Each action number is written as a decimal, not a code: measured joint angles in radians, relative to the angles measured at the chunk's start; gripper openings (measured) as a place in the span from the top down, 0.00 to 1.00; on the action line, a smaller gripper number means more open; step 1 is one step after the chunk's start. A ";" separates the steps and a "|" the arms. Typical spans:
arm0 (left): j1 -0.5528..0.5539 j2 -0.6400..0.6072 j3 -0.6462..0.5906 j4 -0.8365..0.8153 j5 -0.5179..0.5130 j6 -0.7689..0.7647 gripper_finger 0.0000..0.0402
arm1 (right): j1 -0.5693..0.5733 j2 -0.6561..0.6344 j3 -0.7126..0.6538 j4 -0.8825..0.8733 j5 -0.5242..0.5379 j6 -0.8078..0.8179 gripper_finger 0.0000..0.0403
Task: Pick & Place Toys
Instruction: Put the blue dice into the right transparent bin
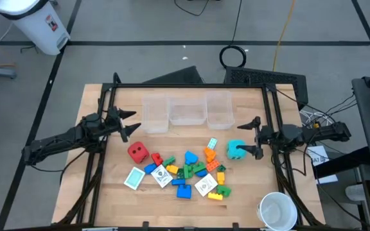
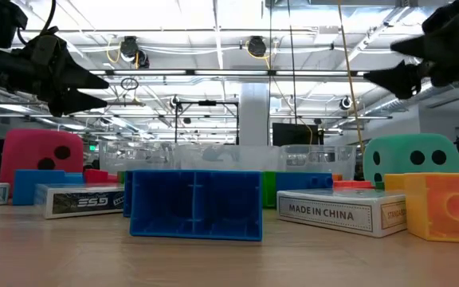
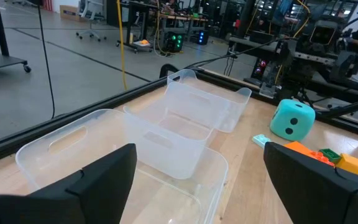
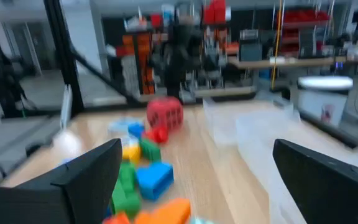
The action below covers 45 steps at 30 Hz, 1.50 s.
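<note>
The toys lie in a loose heap at the table's middle: coloured bricks (image 1: 191, 170), a red die (image 1: 137, 152) on the left, a cyan die (image 1: 236, 149) on the right, and small white and teal cards (image 1: 135, 178). My left gripper (image 1: 129, 123) hangs open above the table's left side, near the left clear bin. My right gripper (image 1: 255, 136) hangs open above the table's right side, just right of the cyan die. Neither touches anything. In the low view a blue brick (image 2: 195, 204) stands nearest, on the table.
Three clear plastic bins (image 1: 186, 111) stand in a row at the table's far middle. A white round cup (image 1: 277, 210) stands at the near right corner. A black frame (image 1: 191, 85) runs around the table. Bare wood shows along the near edge and both sides.
</note>
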 joint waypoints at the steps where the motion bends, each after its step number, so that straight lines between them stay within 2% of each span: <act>1: 0.000 0.000 0.000 0.000 0.000 0.000 0.11 | 0.000 -0.001 0.001 0.018 0.000 0.000 0.03; 4: 0.000 0.000 0.000 0.000 0.000 0.000 0.11 | 0.000 0.000 0.002 0.038 -0.002 0.017 0.03; 11: 0.000 0.000 0.000 0.000 0.000 0.000 0.11 | 0.000 0.000 0.003 0.045 -0.001 0.243 0.03; 15: 0.000 0.000 0.000 0.000 0.000 0.000 0.11 | 0.000 0.000 0.004 0.074 0.000 0.308 0.03; 20: 0.000 0.000 0.000 0.000 0.000 0.000 0.11 | 0.000 0.000 0.005 0.140 0.012 0.275 0.03; 26: 0.000 0.000 0.000 0.000 0.000 0.000 0.11 | 0.000 0.003 0.007 0.183 0.156 0.234 0.03; 33: 0.000 0.000 0.000 0.000 0.000 0.000 0.11 | 0.000 0.093 0.007 0.219 0.178 0.242 0.03; 35: 0.000 0.000 0.000 0.000 0.000 0.000 0.11 | -0.001 0.134 0.007 0.293 0.113 0.181 0.03; 41: 0.000 0.000 0.000 0.000 0.000 0.000 0.11 | 0.010 0.285 0.015 0.627 -0.218 0.093 0.03; 43: 0.000 0.000 0.000 0.000 0.000 0.000 0.11 | 0.035 0.357 0.057 0.639 -0.228 0.063 0.03; 45: 0.000 0.000 0.000 0.000 0.000 0.000 0.11 | 0.075 0.440 0.141 0.556 -0.187 0.015 0.03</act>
